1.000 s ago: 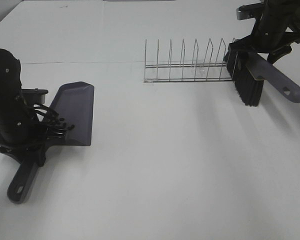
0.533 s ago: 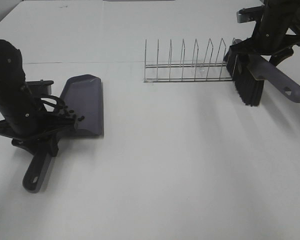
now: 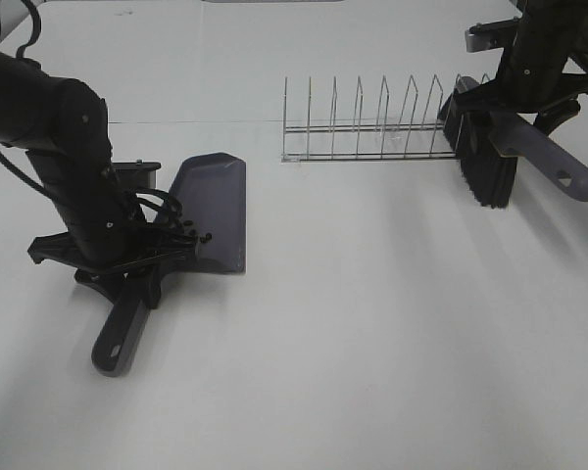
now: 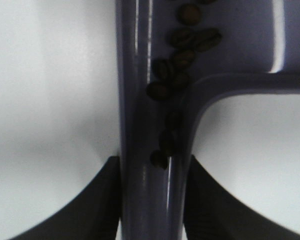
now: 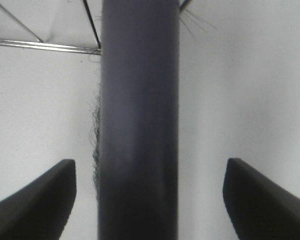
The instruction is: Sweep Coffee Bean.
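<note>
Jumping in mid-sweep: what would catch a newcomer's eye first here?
The grey dustpan stands out at left over the white table, its handle clamped in the left gripper, with coffee beans lodged where pan meets handle. At far right, the black-bristled brush points bristles-down, its handle running through the right gripper, beside the end of a wire rack.

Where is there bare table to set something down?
The widest bare stretch of table lies right of the dustpan, in front of the wire rack and brush. The strip behind the rack is bare. Crowded: around the left gripper, and at the rack's brush end.
</note>
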Robot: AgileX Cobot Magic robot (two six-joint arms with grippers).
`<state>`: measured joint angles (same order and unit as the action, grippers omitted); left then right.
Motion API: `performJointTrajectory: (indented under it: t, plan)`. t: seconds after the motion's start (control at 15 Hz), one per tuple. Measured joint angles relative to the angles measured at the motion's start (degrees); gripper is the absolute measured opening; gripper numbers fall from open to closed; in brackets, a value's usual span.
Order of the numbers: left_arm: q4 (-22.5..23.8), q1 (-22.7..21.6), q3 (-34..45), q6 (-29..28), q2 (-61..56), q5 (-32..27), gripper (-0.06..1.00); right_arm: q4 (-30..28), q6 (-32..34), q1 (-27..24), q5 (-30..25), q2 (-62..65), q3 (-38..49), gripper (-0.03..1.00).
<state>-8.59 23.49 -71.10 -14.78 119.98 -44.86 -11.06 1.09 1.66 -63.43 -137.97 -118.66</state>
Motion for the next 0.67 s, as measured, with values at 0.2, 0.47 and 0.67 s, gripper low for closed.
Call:
performJointTrajectory:
  t: [0.2,0.47,0.67]
  plan:
    - [0.2,0.0,-2.3,-1.9,0.0,-2.6,0.61,0.0,0.0,0.0,-1.8,0.0,0.0,0.76]
    - [2.7,0.0,-7.7,-1.9,-2.3,-7.6,0.71,0.4,0.1,0.0,-2.8,3.3,0.0,0.76]
    - [8.6,0.0,-9.0,-2.3,-10.9,-13.3,0.71,1.3,0.2,0.0,-5.9,9.1,0.0,0.76]
